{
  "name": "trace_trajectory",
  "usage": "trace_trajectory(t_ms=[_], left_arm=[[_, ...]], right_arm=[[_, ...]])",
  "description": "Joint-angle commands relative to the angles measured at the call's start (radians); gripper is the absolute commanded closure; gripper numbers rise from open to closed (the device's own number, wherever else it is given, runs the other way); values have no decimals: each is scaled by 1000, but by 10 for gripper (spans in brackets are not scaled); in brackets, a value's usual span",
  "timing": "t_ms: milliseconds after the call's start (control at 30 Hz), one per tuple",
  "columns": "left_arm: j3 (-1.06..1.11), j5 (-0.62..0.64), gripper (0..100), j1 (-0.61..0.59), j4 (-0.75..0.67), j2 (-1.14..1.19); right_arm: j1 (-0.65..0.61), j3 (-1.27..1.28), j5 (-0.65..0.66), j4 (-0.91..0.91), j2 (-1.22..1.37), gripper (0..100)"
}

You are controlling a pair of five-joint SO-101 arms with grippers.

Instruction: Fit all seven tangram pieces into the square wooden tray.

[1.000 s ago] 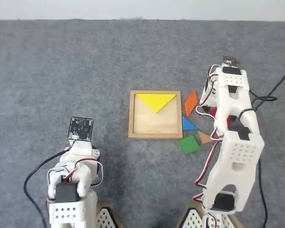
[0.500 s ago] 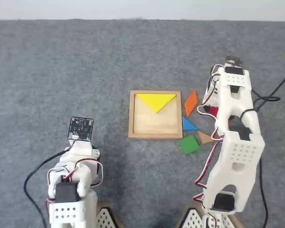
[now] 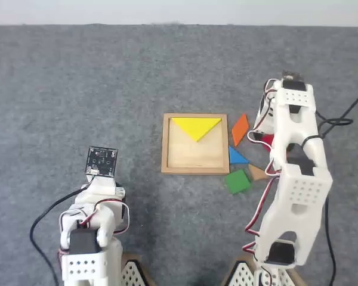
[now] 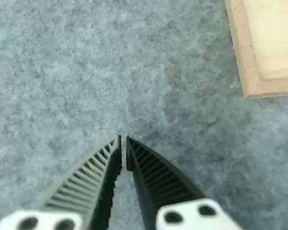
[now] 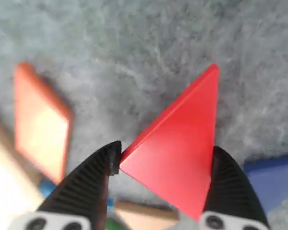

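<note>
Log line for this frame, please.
left pincer shut, beside tray | right pincer shut on red triangle | tray holds yellow triangle only

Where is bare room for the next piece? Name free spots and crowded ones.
Free: the tray floor between the yellow triangle and its near rim, and the mat left of the tray. Crowded: right of the tray, where orange, blue, green, tan and red pieces cluster.

Grey felt-like mat [image 3: 107, 77] spreading left to right all around me, pale plain wall [image 3: 179, 12] as a thin band beyond its far edge, soft even light.
</note>
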Motion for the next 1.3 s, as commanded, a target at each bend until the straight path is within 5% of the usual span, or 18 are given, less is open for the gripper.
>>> trace_trajectory(t_ms=[0,200,500,800,1033,1267], left_arm=[[-10,-2,979,5,3,-17],[-10,-2,979,5,3,-17],[-10,-2,979,5,3,-17],[-10,-2,979,5,3,-17],[-10,-2,979,5,3,-17],[-10,-2,979,5,3,-17]], right_arm=[[-41,-54,12,44,-147,829],[-150,-54,18,102,-269,829],[-417,-54,267,173,-328,829],[-553,-48,493,163,-318,829],[-562,-8,331,90,-318,829],[-674,175,347,-90,-315,829]])
